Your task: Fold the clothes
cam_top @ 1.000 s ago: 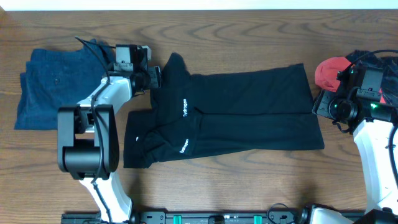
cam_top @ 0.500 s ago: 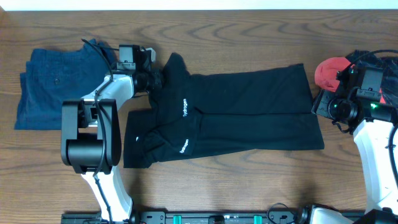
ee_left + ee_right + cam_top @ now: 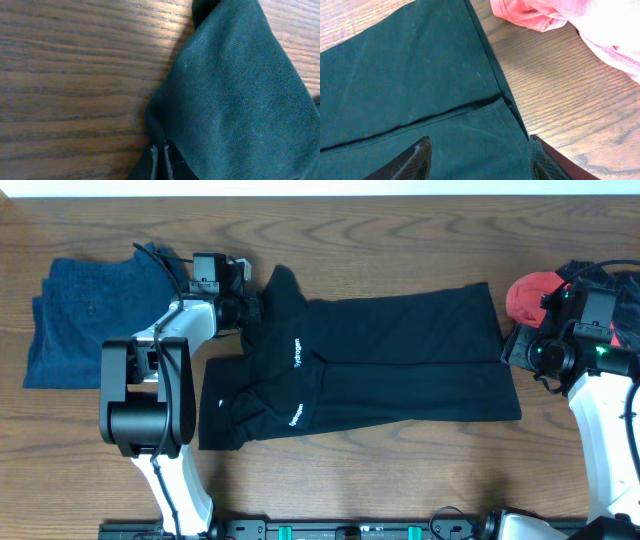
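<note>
Trousers [image 3: 400, 330] in left fingers [image 3: 248, 308] (right [image 3: 412, 160] splayed)

**One camera high above, two close over the cloth**

The overhead camera looks straight down on the whole tabletop [image 3: 400, 240], far enough off to take in both arms and the full pair of black trousers. The left wrist camera sits very near the wood, looking past the left hand [image 3: 160, 161] at a fold at the trousers' waist end. The right wrist camera hangs a little higher, facing down past the right hand [image 3: 480, 157] at the trousers' leg ends and the red garment [image 3: 535, 15] beside them. Both patches also show from overhead.
</note>
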{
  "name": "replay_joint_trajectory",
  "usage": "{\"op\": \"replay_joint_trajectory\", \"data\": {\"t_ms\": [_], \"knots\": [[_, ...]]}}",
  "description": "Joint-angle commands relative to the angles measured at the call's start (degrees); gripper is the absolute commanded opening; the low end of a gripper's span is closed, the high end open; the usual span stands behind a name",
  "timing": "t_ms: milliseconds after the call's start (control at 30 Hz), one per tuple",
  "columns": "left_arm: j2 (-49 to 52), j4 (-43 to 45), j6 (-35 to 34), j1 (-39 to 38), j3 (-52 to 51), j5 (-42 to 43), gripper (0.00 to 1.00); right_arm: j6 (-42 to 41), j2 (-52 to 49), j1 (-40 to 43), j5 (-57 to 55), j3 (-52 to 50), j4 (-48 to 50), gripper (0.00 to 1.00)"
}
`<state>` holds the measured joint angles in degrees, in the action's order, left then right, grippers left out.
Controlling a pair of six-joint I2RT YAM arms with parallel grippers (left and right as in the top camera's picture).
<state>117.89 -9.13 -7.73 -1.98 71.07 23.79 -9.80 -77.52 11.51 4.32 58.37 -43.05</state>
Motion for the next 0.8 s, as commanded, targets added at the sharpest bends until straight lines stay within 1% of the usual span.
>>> {"op": "replay_joint_trajectory", "data": {"t_ms": [0, 67, 133, 200, 333, 433, 500, 633, 767], "knots": [[-1.7, 0.3, -0.5, -0.2, 0.2, -0.3, 0.06, 0.7, -0.7, 0.0, 0.5, 0.0, -0.1, 0.59], [-3.8, 0.2, -0.5, -0.2, 0.2, -0.2, 0.06, 1.9, -1.2, 0.0, 0.4, 0.0, 0.3, 0.59], [-5.6, 0.1, -0.5, -0.2, 0.2, -0.2, 0.06, 2.7, -2.1, -0.1, 0.6, 0.0, 1.0, 0.54], [-7.0, -0.3, -0.6, -0.2, 0.2, 0.8, 0.06, 3.3, -3.8, -0.2, 0.7, 0.3, 2.1, 0.54], [-8.3, -2.1, -0.8, -0.2, 0.2, 3.4, 0.06, 4.8, -9.7, -0.3, 2.2, 3.6, 3.7, 0.58], [-8.3, -4.0, -1.0, -0.2, 0.2, 3.9, 0.06, 5.7, -15.5, -0.3, 2.9, 8.6, 4.6, 0.64], [-8.3, -5.0, -1.0, -0.2, 0.2, 3.9, 0.06, 6.4, -19.7, -0.5, 3.3, 12.3, 5.8, 0.66], [-8.3, -7.1, -1.0, -0.2, 0.2, 3.8, 0.06, 6.7, -28.0, -0.9, 4.0, 18.5, 11.1, 0.68], [-8.3, -8.2, -1.0, -0.2, 0.2, 3.6, 0.06, 6.7, -34.9, -1.4, 7.8, 21.4, 17.6, 0.69]]}}
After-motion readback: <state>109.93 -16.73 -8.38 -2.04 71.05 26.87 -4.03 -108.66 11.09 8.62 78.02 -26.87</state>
